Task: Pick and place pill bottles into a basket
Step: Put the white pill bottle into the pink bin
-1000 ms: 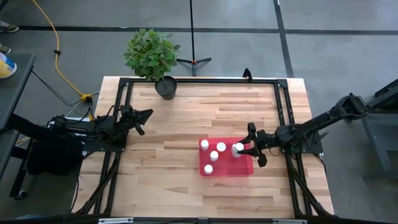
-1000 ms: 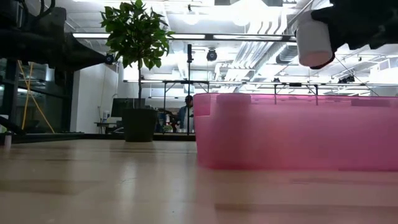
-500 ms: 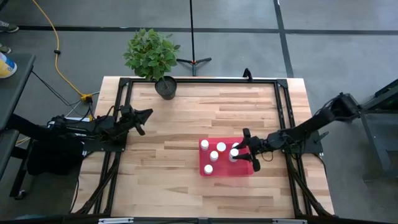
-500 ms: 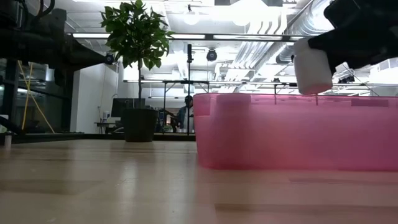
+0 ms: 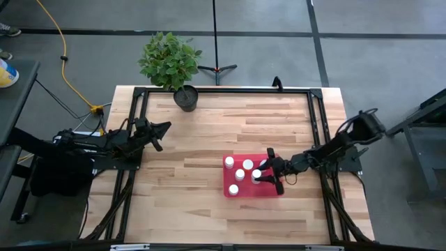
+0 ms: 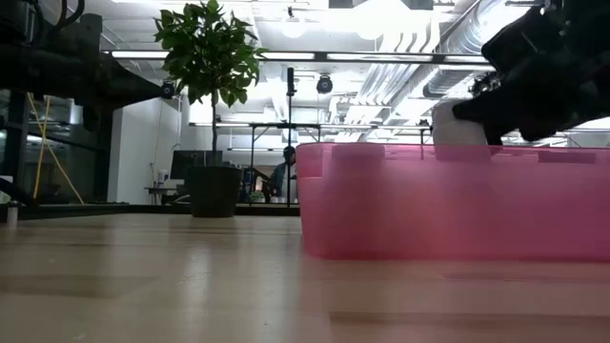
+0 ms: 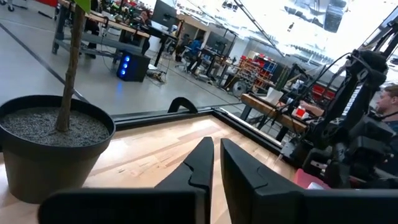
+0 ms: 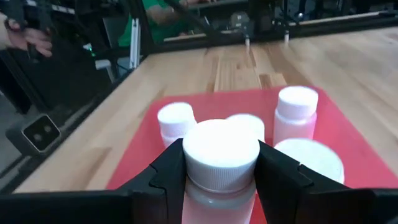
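The right hand [image 5: 268, 171] gripped a pill bottle [image 8: 222, 155] by its cap, low over the red basket [image 5: 275, 189] among five others. It needed setting upright in a free gap before release. The left hand [image 5: 159, 134] waited, pinched narrow, at the worktop's far side.

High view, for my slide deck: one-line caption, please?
Right pincer lowers a pill bottle into the red basket beside five others; left pincer waits.
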`<control>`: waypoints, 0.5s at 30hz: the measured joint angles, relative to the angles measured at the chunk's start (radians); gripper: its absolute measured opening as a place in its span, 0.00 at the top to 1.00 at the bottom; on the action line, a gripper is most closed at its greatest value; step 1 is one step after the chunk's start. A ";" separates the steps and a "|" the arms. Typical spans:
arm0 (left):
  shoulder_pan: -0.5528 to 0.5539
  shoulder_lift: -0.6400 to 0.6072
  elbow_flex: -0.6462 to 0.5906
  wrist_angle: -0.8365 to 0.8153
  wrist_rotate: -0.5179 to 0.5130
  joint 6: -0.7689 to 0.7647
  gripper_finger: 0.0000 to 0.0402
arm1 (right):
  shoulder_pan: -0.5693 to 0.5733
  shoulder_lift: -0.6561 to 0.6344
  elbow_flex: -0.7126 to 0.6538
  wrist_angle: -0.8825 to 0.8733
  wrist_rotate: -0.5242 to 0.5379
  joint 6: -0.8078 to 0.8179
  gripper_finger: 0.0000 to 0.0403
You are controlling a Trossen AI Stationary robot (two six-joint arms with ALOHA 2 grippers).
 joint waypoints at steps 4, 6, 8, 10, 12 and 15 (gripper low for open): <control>0.000 0.000 0.000 0.000 -0.002 0.007 0.91 | 0.000 0.077 0.001 0.055 0.010 -0.002 0.64; 0.000 0.000 0.000 0.000 -0.002 0.016 0.95 | 0.000 0.106 0.001 0.092 0.005 -0.012 0.64; 0.000 0.000 0.000 0.000 -0.002 0.023 0.95 | 0.000 0.121 0.001 0.114 -0.001 -0.015 0.64; 0.000 0.000 0.000 0.000 -0.002 0.019 0.93 | 0.000 0.136 0.002 0.122 -0.016 -0.030 0.64; 0.000 0.000 0.000 0.000 -0.006 0.002 0.88 | 0.004 0.147 0.002 0.126 -0.028 -0.060 0.64; 0.000 0.003 0.000 -0.001 -0.007 -0.001 0.83 | 0.020 0.162 0.002 0.138 -0.002 -0.114 0.64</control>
